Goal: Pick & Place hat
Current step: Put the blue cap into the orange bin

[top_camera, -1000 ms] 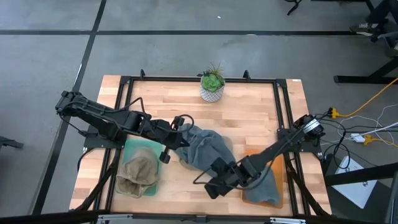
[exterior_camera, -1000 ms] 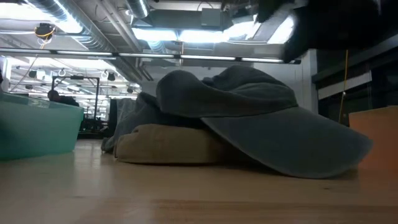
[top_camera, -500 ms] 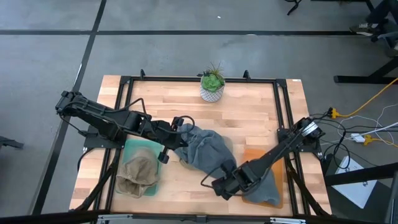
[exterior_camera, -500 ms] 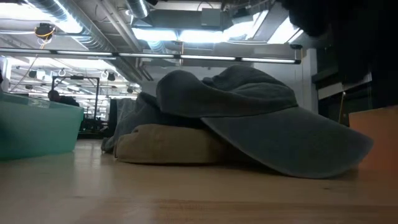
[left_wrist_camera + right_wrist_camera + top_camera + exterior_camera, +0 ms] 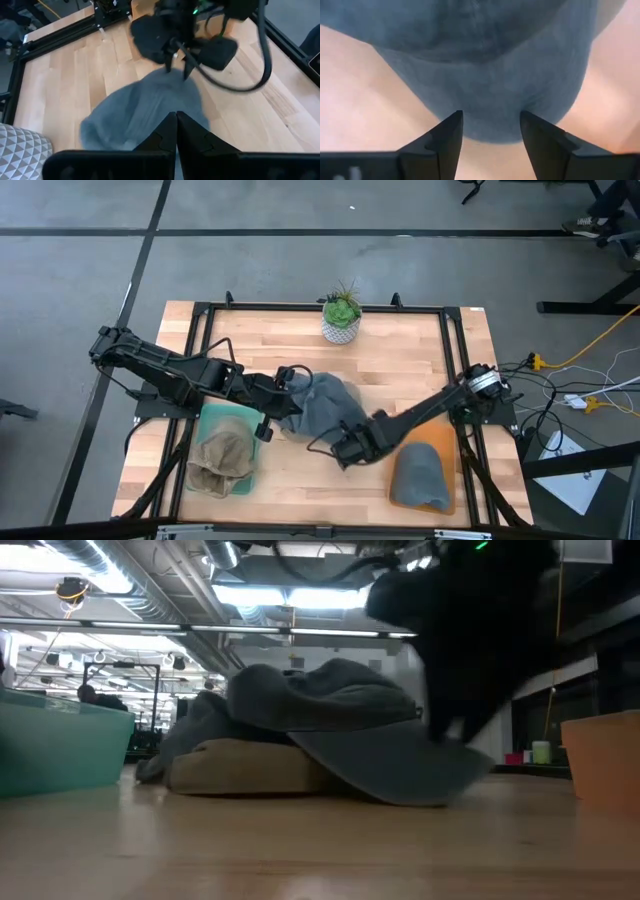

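While left end effector (image 5: 283, 404) hovers shut above crumpled grey hat (image 5: 322, 406), right end effector (image 5: 345, 452) gapes, empty.

My workstation stands on a grey concrete floor (image 5: 300, 270) crossed by dark lines, with a yellow cable (image 5: 600, 340) and white leads trailing on the right, while the room beyond shows exposed ceiling ducts (image 5: 130, 585) and bright strip lights (image 5: 300, 595) overhead.

grey hat (image 5: 322, 408), teal tray (image 5: 211, 418), orange tray (image 5: 405, 428)
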`<control>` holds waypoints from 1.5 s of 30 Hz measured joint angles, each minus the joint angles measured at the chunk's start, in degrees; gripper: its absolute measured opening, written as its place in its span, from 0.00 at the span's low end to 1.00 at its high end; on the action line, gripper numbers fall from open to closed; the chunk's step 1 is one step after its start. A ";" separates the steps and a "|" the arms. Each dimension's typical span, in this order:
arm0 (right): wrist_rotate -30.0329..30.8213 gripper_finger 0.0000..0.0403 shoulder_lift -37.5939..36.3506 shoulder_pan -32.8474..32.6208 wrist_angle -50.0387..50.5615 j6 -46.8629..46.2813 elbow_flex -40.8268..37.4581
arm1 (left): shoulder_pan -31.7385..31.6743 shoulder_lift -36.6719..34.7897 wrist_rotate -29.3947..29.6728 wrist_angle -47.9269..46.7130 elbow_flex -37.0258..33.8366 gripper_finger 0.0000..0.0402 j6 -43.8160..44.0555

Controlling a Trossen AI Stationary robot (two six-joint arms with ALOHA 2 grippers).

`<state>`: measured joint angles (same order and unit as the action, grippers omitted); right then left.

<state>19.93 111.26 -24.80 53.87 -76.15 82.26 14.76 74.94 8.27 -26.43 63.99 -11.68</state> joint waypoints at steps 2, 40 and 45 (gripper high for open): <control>4.30 0.49 0.05 1.46 -1.05 5.90 0.00 | 0.00 0.00 -0.01 -0.03 0.00 0.02 0.41; 1.39 0.49 1.95 0.38 -8.32 -10.62 -0.26 | 0.17 0.00 0.02 -8.44 0.00 0.01 4.44; 0.98 0.49 2.15 0.42 -11.89 -12.58 -4.84 | 0.17 0.00 0.05 -8.05 0.00 0.01 4.47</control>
<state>20.91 113.40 -24.39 41.98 -88.73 77.42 14.94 74.94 8.32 -34.49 63.99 -7.22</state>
